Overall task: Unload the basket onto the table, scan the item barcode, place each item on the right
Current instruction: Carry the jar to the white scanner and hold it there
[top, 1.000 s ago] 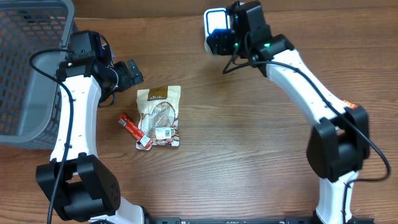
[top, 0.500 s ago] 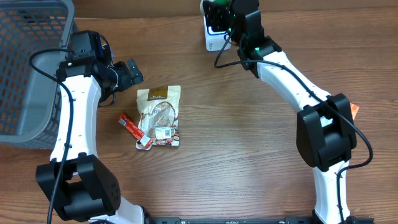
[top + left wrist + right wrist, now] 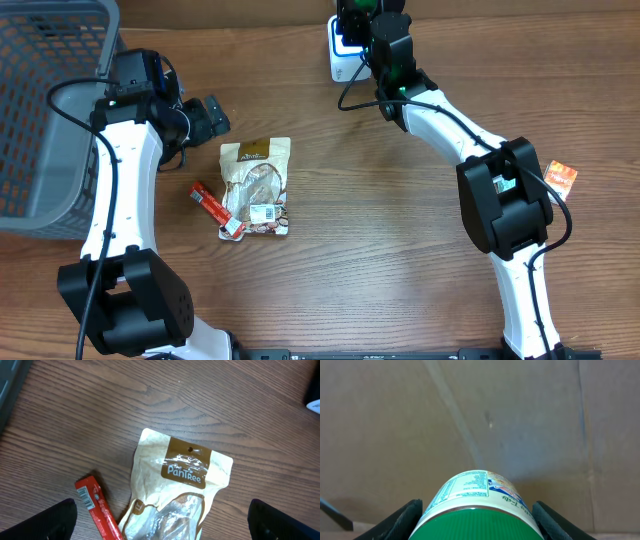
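**Green-lidded can (image 3: 477,497) held up at the scanner**

The right gripper (image 3: 478,510) is clamped on the can at the table's far edge, just beside the white scanner (image 3: 336,60). The can's long axis runs out along the fingers. The left gripper (image 3: 162,516) hangs wide open and empty, well apart.

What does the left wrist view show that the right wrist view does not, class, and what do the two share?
Only the left wrist view: a PanTree pouch and a red packet lying on the wooden table, below the open left gripper. Only the right wrist view: a green-lidded container with a printed label, held in the right gripper. Shared: each frames its own gripper at the bottom edge; no item appears in both.
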Action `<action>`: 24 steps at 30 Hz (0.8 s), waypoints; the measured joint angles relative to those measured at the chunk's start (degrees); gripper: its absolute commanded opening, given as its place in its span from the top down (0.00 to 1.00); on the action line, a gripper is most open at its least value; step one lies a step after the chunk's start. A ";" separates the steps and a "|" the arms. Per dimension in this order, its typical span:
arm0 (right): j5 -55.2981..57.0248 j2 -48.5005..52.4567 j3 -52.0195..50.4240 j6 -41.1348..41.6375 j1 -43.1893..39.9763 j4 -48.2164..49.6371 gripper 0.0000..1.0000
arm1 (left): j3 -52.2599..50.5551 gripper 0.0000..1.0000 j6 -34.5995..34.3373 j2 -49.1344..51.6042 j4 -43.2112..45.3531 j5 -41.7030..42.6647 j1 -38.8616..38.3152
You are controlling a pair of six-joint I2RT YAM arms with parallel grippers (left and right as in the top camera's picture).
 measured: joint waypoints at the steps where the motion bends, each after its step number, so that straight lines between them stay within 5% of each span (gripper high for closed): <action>1: 0.35 0.09 0.00 -0.02 0.00 0.61 0.96 | 0.00 0.00 0.00 0.00 -0.04 0.00 0.00; 24: 2.93 7.96 0.02 0.00 0.00 11.30 0.96 | 0.00 0.00 0.00 0.00 -0.02 0.00 0.00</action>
